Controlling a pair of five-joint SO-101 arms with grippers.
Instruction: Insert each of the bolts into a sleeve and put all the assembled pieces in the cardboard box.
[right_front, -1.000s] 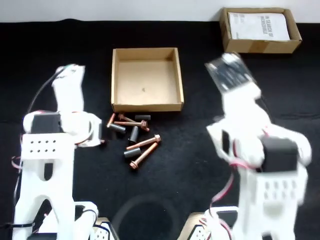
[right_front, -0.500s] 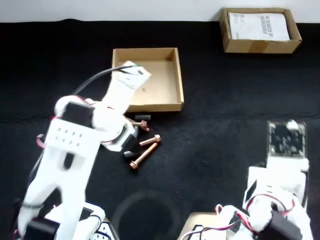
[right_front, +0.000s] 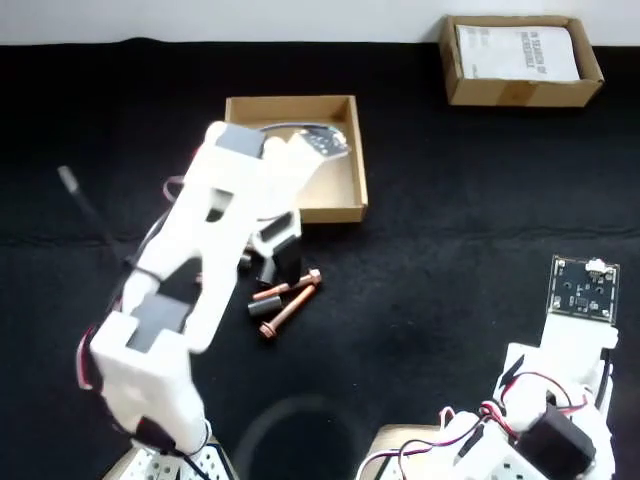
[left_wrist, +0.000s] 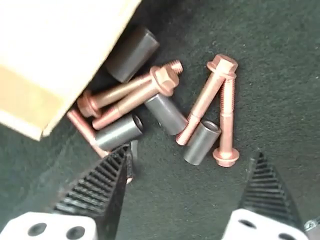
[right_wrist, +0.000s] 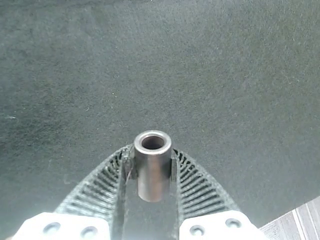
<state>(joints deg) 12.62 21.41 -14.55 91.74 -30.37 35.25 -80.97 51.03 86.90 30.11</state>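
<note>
Several copper bolts (left_wrist: 207, 102) and dark metal sleeves (left_wrist: 201, 142) lie in a loose pile on the black mat, against the near wall of the open cardboard box (right_front: 345, 205). In the high view two bolts (right_front: 287, 298) and a sleeve (right_front: 262, 307) show beside the left arm. My left gripper (left_wrist: 190, 155) hangs open just above the pile, one finger (left_wrist: 107, 182) near a sleeve (left_wrist: 119, 132), holding nothing. My right gripper (right_wrist: 152, 155) is shut on a single sleeve (right_wrist: 152, 172), bore facing outward, over bare mat. The right arm (right_front: 560, 390) sits folded at the front right.
A second cardboard box (right_front: 520, 88) with a printed sheet inside stands at the back right corner. The left arm (right_front: 200, 270) stretches from the front left across to the box and hides part of its inside. Black mat (right_front: 450, 200) covers the table.
The left arm has swung from the left side to above the pile by the box. The right arm has drawn back from the middle right to the front right.
</note>
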